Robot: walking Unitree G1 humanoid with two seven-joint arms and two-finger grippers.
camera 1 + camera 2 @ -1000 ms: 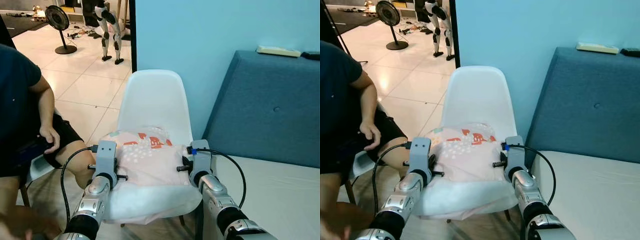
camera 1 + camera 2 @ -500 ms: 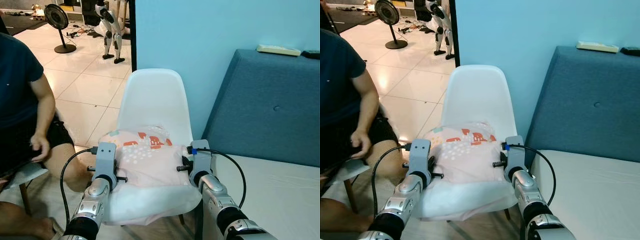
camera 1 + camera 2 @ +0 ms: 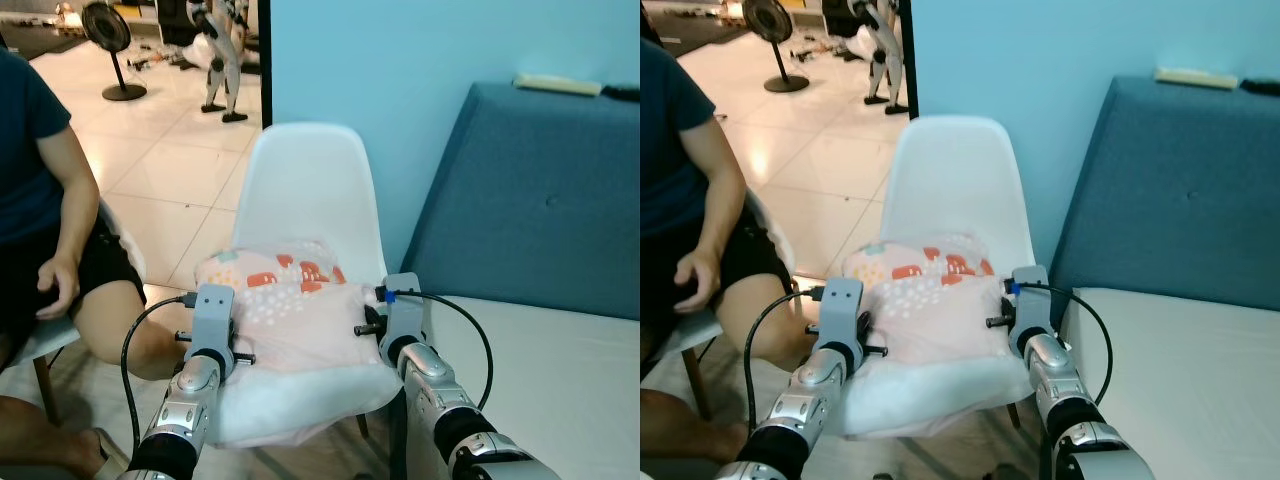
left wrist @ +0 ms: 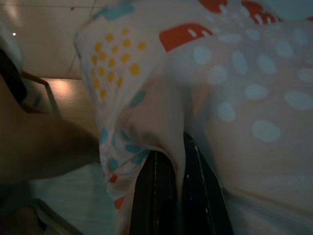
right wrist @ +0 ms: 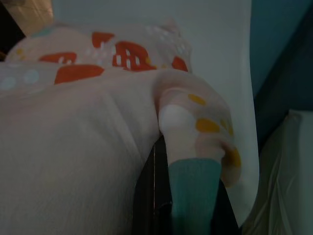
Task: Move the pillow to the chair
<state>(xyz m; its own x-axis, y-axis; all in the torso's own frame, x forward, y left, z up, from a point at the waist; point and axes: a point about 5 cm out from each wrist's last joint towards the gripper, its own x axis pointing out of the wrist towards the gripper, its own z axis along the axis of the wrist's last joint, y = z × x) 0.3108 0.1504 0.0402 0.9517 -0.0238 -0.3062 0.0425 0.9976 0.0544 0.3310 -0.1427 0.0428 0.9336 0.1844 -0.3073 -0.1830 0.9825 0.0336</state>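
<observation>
Slightly lower against the chair [image 3: 308, 180] back than a second ago: pillow [image 3: 300, 320], over the white seat.

Head views: left gripper [image 3: 232, 340] and right gripper [image 3: 368, 330] at the pillow's two sides.

Left wrist: black fingers [image 4: 156, 196] pinching a pillow fold.

Right wrist: fingers [image 5: 146, 196] pinching the pillow's dotted corner.

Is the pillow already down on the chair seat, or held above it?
Cannot tell. The pillow sits over the white chair seat, pinched at each side by the left gripper and right gripper; contact underneath is hidden.
</observation>
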